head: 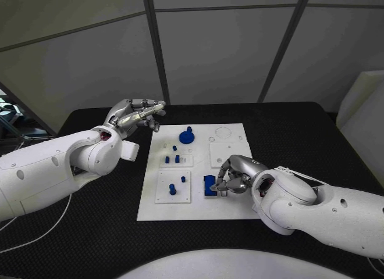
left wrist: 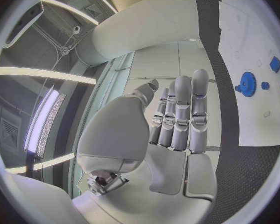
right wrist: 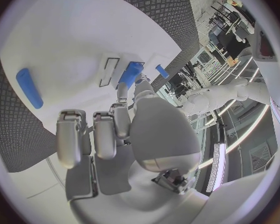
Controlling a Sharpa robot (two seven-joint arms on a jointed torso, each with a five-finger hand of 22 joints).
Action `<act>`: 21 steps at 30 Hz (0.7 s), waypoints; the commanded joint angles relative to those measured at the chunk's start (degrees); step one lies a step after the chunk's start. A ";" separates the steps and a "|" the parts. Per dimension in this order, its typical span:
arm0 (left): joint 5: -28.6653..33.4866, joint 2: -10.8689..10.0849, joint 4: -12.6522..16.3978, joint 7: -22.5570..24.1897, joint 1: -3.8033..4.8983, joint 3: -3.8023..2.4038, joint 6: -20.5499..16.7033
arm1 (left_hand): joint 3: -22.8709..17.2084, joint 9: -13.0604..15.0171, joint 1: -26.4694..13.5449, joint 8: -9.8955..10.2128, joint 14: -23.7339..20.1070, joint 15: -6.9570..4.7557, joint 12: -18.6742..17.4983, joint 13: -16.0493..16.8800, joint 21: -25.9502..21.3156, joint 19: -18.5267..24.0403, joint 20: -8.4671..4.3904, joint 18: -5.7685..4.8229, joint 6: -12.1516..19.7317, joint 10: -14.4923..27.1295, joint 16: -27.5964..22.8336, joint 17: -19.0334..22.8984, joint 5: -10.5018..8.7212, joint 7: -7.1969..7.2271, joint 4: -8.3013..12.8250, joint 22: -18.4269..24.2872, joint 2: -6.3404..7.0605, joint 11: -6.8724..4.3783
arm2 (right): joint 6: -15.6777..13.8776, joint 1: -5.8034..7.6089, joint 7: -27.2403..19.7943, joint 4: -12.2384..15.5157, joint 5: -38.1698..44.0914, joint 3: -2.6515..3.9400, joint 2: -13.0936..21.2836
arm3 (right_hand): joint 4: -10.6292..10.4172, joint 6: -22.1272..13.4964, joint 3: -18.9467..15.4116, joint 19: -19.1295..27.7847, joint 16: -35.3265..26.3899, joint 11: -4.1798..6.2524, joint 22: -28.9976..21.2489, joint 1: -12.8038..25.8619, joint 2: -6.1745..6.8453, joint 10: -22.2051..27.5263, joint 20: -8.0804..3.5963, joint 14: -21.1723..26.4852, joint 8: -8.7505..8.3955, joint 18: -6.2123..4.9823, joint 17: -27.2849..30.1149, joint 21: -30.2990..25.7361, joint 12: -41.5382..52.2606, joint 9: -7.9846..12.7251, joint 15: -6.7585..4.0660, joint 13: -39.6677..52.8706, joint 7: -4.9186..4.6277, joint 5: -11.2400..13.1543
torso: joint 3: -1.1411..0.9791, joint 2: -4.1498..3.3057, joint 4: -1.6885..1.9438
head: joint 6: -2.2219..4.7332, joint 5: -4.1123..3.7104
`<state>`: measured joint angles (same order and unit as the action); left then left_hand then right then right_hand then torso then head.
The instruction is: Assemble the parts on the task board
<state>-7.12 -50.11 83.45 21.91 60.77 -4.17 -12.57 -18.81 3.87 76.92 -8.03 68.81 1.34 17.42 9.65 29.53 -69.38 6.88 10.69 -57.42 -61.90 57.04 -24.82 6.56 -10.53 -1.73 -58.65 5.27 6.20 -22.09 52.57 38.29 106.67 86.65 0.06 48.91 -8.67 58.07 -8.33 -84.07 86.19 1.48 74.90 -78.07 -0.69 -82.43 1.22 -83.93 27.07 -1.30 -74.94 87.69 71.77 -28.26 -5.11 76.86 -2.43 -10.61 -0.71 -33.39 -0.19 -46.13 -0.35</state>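
Task board [head: 230, 206]: white plate, mid-desk, stiff; leave it flat. Blue gear [head: 186, 137] near its far edge looks like light, hard plastic; take it by the rim. Blue block [head: 210, 185] near the board's near edge: right hand [head: 234, 177] has fingers on it, probably pinching. Left hand [head: 138, 114] at the far-left corner, fingers narrow, empty. No readable writing.

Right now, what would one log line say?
left robot hand: open, off board | right robot hand: holding blue part | task board
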 commanded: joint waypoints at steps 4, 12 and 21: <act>0.16 0.01 0.04 0.16 0.08 -0.03 0.61 | 0.34 0.02 0.40 -0.07 -0.36 0.08 0.15 0.10 -0.12 0.19 0.16 -0.43 0.29 0.40 0.19 0.08 0.07 0.09 0.00 0.08 -0.08 -0.16 | -1.21 0.09 -0.44 0.94 3.14 0.03 1.05 | 0.90 -0.04 0.33 -4.64 -0.14 0.60 12.77 -1.75 -0.61 -0.01 -0.37 -4.41 0.01 0.65 -6.47 0.35 -0.42 -0.10 -0.44 -0.82 0.38 0.16 | -0.06 0.04 -0.14 | 0.08 -0.30; 0.16 0.01 -0.04 0.18 0.07 0.00 0.60 | 0.34 0.02 0.40 -0.07 -0.36 0.08 0.15 0.10 -0.12 0.19 0.16 -0.43 0.29 0.40 0.19 0.08 0.07 0.09 0.00 0.08 -0.08 -0.16 | -4.06 0.11 -2.46 3.17 2.92 0.79 6.34 | -0.21 -1.75 -0.04 -4.35 -0.51 -0.11 12.30 -0.36 -0.79 0.79 -0.11 -4.25 -1.84 0.52 -5.80 -0.08 -2.00 0.61 0.03 -1.76 -0.56 -2.27 | -0.04 0.02 -0.10 | 0.30 -0.95; 0.16 0.05 0.02 0.21 0.06 0.03 0.56 | 0.34 0.02 0.40 -0.07 -0.36 0.08 0.15 0.10 -0.12 0.19 0.16 -0.43 0.29 0.40 0.19 0.08 0.07 0.09 0.00 0.08 -0.08 -0.16 | -3.95 0.18 -3.49 3.46 1.87 1.46 13.69 | -3.47 -3.25 -2.11 -4.02 -0.90 -1.80 11.77 2.41 -0.14 1.94 1.28 -4.11 -7.87 0.37 -5.22 -0.58 -4.82 3.71 1.51 -3.52 -2.52 -7.58 | 0.01 -0.10 -0.14 | 0.37 -2.32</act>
<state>-7.12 -50.10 83.36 21.88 60.76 -4.11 -12.53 -18.81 3.87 76.92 -8.03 68.81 1.34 17.42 9.70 29.53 -69.38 6.88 10.69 -57.42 -61.90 57.04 -24.83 6.56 -10.53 -1.73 -58.65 5.27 6.20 -25.05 52.65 36.21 110.00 88.68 1.51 62.13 -11.88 54.61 -10.47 -84.00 85.53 0.08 74.90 -75.97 -1.06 -80.62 1.99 -83.83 19.50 -1.31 -74.93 87.38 67.12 -24.74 -3.97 79.10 -4.71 -17.95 -0.74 -33.38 -0.40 -45.79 -2.20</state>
